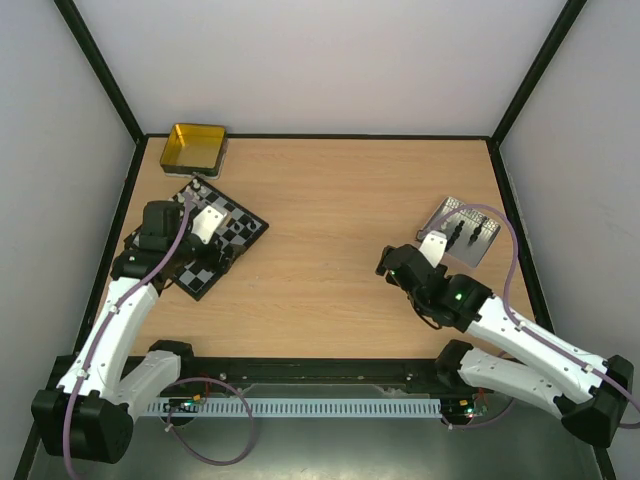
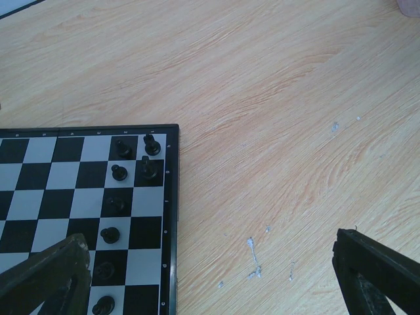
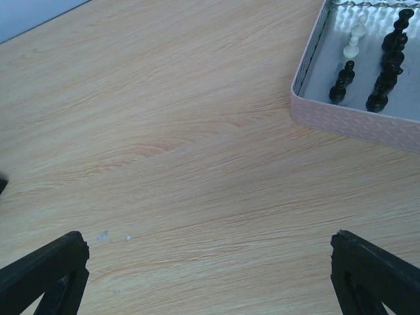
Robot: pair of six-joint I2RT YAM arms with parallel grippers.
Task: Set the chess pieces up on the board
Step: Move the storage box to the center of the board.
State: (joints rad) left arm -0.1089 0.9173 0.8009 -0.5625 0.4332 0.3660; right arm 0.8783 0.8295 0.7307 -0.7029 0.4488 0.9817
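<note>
The chequered board [image 1: 232, 232] lies at the left of the table, partly under my left arm. In the left wrist view the board's [image 2: 59, 197] right edge holds several black pieces [image 2: 148, 167] in its two outer files. My left gripper [image 2: 210, 275] is open and empty, its left finger over the board and its right finger over bare wood. The grey tray [image 3: 348, 121] at the right holds several black pieces [image 3: 387, 62] and two white pieces [image 3: 355, 36]. My right gripper [image 3: 210, 275] is open and empty above bare table, left of and in front of the tray.
A gold tin [image 1: 194, 146] stands at the back left corner, just behind the board. The grey tray [image 1: 462, 231] lies near the right wall. Black frame posts and white walls bound the table.
</note>
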